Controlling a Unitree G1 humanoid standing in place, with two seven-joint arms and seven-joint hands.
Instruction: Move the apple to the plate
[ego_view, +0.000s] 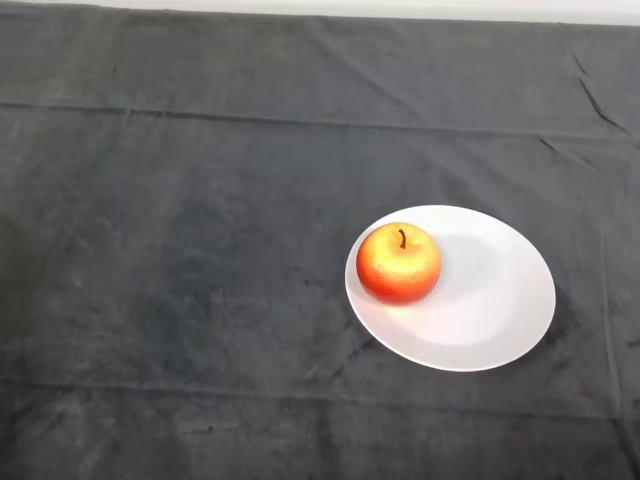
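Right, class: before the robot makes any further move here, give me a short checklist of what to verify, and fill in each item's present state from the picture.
1. Apple rests on the plate: ok.
2. Apple sits fully inside the rim: ok, though it lies close to the plate's left edge.
3. Apple stands upright, stem up: ok.
4. Plate lies flat on the dark cloth: ok, with no tilt visible.
5. Hand clear of the apple: ok, no part of the robot shows in the head view.
6. Apple will stay put: cannot tell from a single picture.
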